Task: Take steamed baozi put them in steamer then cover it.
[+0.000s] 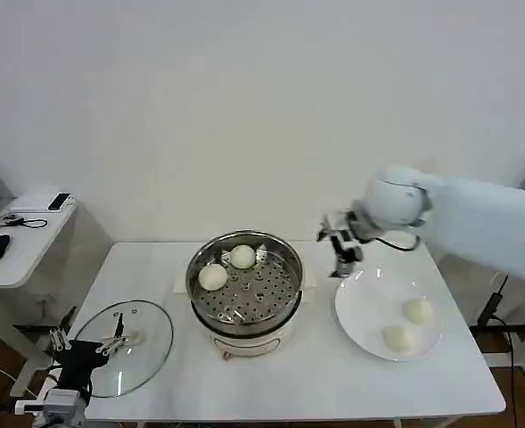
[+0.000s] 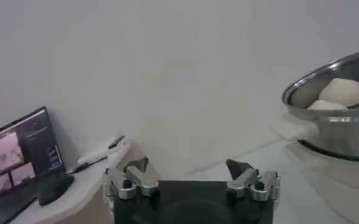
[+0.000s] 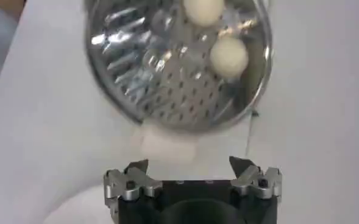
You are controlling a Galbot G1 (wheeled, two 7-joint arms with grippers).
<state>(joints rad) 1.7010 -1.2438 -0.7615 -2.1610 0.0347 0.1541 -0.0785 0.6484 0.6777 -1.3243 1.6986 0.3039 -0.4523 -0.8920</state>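
Bright, even, diffuse light from overhead; shadows on the white rectangular table (image 1: 271, 374) are faint and soft. Specular glare on the round shiny stainless-steel steamer (image 1: 245, 281) rim and perforated tray. Right wrist view: the steamer is motion-blurred and smeared, reflections streaked. Left wrist view is soft and slightly hazy, with the far background out of focus.

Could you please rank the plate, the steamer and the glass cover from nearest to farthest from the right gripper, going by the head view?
Measured from the right gripper, which is open above the table:
1. The plate, just below it on the robot's right.
2. The steamer, at the table's middle.
3. The cover, far across on the robot's left, beside the left gripper.
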